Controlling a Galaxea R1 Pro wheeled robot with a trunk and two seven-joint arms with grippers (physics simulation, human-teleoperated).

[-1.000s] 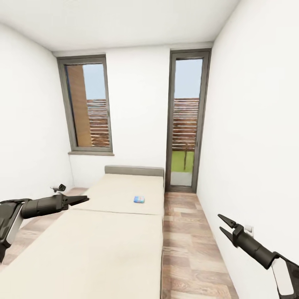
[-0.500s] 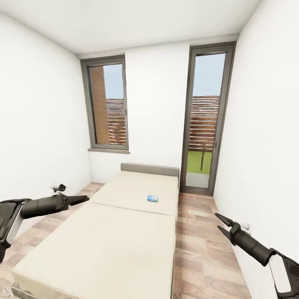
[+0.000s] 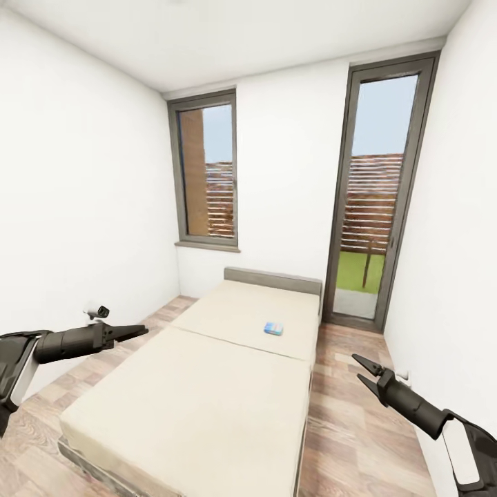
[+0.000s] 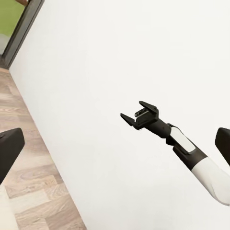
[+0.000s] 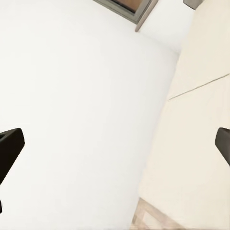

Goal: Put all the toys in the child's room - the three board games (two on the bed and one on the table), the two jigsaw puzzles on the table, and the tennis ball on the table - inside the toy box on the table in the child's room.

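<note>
In the head view, a long low bed (image 3: 207, 386) with a cream mattress in two sections runs away from me toward a grey headboard (image 3: 273, 279). One small blue board game (image 3: 273, 328) lies flat on the far section, near its right edge. My left gripper (image 3: 137, 332) hovers at the left over the floor beside the bed, open and holding nothing. My right gripper (image 3: 361, 373) is open and empty at the right, above the floor strip by the wall. The left wrist view looks across at the right gripper (image 4: 138, 114), whose fingers stand spread. The table and toy box are out of view.
Wood-plank floor (image 3: 345, 428) runs along both sides of the bed. A grey-framed window (image 3: 207, 176) and a tall glass door (image 3: 376, 193) fill the far wall. White walls close in at left and right. A small camera sits on my left gripper.
The whole picture has shifted: the camera moved, so the bed and windows sit further right and the bed's near end shows. Both arms keep their places in the frame.
</note>
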